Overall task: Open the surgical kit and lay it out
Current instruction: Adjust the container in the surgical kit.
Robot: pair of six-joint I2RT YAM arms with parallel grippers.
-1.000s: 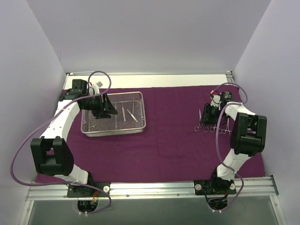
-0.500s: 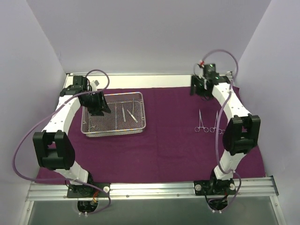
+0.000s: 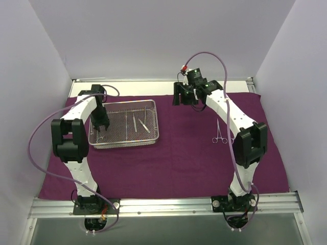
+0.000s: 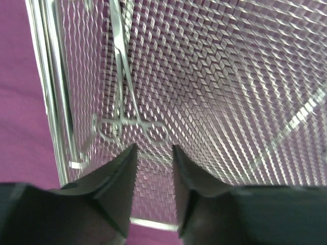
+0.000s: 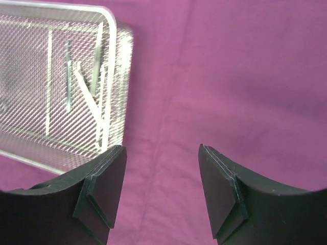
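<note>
The maroon cloth (image 3: 179, 153) lies spread over the table. The silver mesh tray (image 3: 125, 145) sits on its left part and holds tweezers (image 3: 144, 124) and scissor-handled forceps (image 4: 121, 109). My left gripper (image 3: 99, 126) hangs low over the tray's left end. In the left wrist view this gripper (image 4: 153, 150) is empty, its jaws a little apart just behind the forceps' ring handles. My right gripper (image 3: 183, 98) is wide open and empty over bare cloth (image 5: 214, 76), right of the tray (image 5: 110, 76). Forceps (image 3: 219, 131) lie on the cloth at the right.
A second pair of forceps (image 3: 231, 139) lies beside the first, partly hidden by my right arm. White walls close in the left, back and right sides. A metal rail (image 3: 163, 206) runs along the near edge.
My right gripper has left the forceps on the right cloth, risen and swung left toward the tray. My left gripper has shifted to the tray's left end.
</note>
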